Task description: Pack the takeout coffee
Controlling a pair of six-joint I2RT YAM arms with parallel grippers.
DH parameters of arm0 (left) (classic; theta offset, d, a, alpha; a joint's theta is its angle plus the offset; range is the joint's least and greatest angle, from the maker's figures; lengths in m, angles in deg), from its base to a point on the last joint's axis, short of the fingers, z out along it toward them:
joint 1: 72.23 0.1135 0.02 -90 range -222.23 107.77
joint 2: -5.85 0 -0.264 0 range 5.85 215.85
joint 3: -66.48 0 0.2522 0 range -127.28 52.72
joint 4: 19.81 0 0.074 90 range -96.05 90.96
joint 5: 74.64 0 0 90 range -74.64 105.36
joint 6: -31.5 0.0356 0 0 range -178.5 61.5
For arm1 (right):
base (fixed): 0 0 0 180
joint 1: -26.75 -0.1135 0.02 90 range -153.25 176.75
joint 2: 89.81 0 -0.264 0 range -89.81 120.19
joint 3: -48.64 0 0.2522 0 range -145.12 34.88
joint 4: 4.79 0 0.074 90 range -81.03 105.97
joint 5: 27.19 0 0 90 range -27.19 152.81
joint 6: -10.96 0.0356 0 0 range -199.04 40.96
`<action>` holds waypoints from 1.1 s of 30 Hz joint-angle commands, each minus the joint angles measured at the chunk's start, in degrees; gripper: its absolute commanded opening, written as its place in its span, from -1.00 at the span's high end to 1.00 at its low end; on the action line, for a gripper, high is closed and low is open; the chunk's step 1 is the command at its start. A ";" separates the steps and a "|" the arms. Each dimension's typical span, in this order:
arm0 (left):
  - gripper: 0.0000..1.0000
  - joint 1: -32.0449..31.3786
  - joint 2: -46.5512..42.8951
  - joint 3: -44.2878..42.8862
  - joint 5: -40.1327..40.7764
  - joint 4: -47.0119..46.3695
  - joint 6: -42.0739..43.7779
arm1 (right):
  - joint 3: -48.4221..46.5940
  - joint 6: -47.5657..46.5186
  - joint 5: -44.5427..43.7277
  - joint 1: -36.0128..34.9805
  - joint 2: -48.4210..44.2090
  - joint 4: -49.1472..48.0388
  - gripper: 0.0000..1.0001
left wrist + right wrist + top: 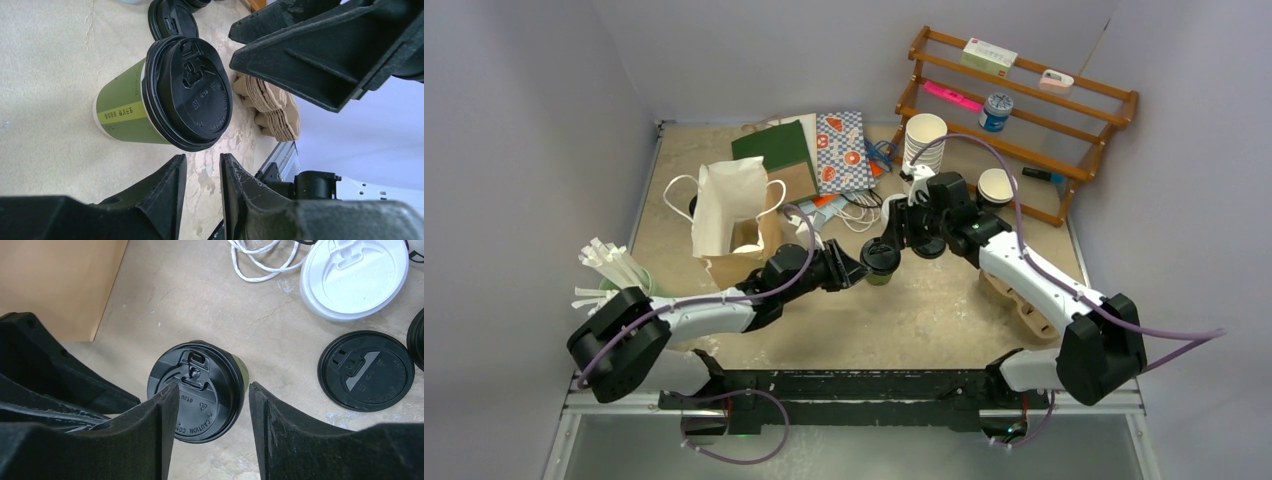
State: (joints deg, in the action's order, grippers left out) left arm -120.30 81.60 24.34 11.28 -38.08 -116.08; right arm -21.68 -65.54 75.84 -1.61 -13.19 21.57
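One green paper takeout cup (122, 107) with a black plastic sip lid (192, 92) is standing upright near the middle of the desk (944, 320), to the right of the paper bag (729, 215). The left gripper (200, 161) is pointing at it from the side, its jaws sitting a narrow slit apart with nothing between them. The right gripper (212, 387) is hovering over the lid, jaws spread. The desk top is showing mottled beige, with pale grey walls (514, 150) enclosing it. One white lid (355, 277) and one loose black lid (367, 371) are lying flat nearby.
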 commanded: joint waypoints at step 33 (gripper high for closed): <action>0.19 3.69 8.78 0.46 -4.93 -10.03 -8.94 | -2.77 -2.32 -3.02 -4.05 2.79 0.89 -0.15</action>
State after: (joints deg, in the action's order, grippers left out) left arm -117.22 89.55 24.40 7.08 -44.59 -122.90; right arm -22.11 -67.14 73.70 -5.12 -9.98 22.22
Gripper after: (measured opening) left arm 0.406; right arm 0.580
